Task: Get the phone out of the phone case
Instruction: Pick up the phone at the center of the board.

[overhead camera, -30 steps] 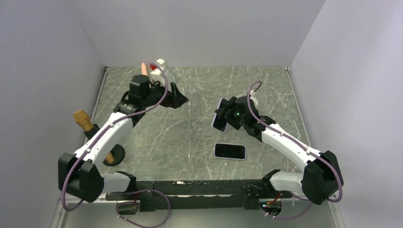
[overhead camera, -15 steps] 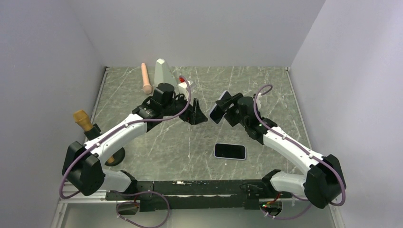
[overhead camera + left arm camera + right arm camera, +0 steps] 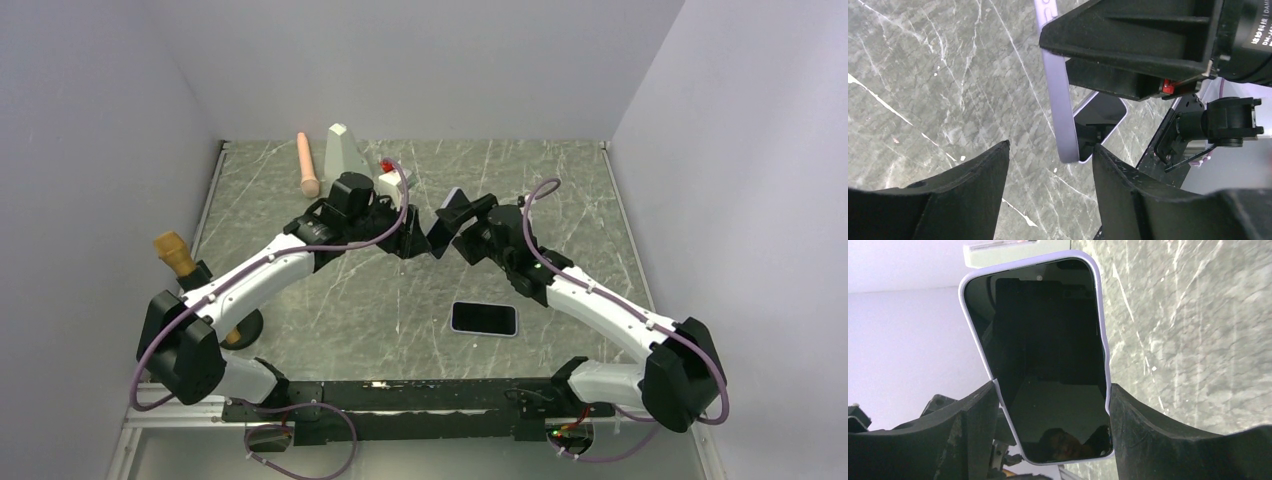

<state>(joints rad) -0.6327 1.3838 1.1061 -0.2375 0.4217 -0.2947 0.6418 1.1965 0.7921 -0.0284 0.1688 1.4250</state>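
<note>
Right gripper [image 3: 1050,410] — clamped on the long edges of the lavender case [image 3: 1060,115], phone [image 3: 1043,350] seated inside, held aloft. Left gripper [image 3: 1050,147] — jaws closing, straddling the case's end from 9 o'clock, not touching. Second phone [image 3: 483,319]: flat on marbled table [image 3: 600,200], 6 o'clock of the case.

Both arms are leaning inward, wrists nearly meeting at the centre. Right gripper [image 3: 462,222] is clamping the phone case [image 3: 968,315] by its long edges, holding it raised. Left gripper [image 3: 418,243] is closing, fingers [image 3: 973,195] straddling the case's lower end, no contact visible.
</note>
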